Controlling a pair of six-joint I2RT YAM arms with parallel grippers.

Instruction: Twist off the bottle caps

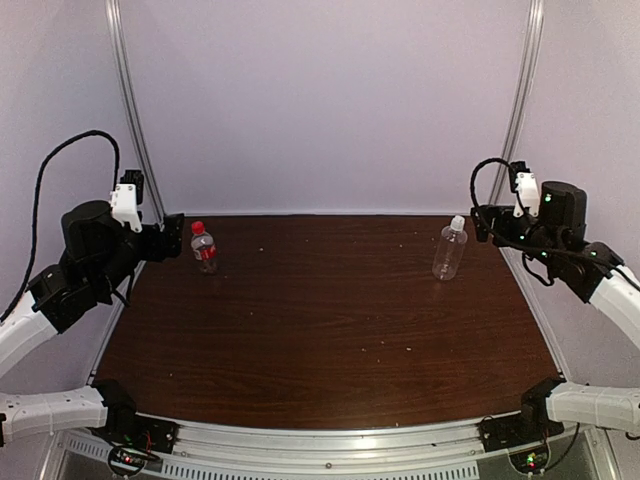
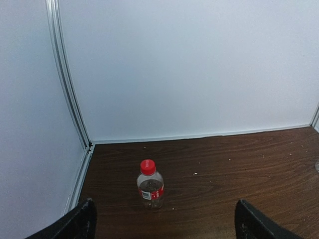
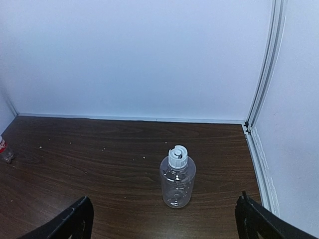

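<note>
At the far left corner of the table (image 1: 330, 330), the left gripper (image 1: 174, 238) is held high and points toward the middle. In the left wrist view its two fingers (image 2: 79, 224) stand wide apart, with nothing between them. The small bottle (image 1: 203, 252) with the red label stands upright just beside this gripper, on its right side in the top view, and does not touch it. From the wrist camera the bottle stands ahead of the fingertips, not yet between them, and closer to the finger on the left of that picture than to the other one. The red cap (image 1: 198, 228) sits on the neck of the bottle.

The middle of the dark wooden table has only some small light crumbs on it.

Further to the right, near the far right corner, the taller bottle (image 1: 449, 254) without a label stands upright, well apart from the small one. The white cap (image 1: 458, 221) is on its top. The right gripper (image 1: 484, 222) is just beside it on the right, higher than the cap, and I see no contact. In the right wrist view its fingers (image 3: 75, 224) are also spread wide, and the bottle stands ahead of them, roughly in the middle of the gap.
</note>
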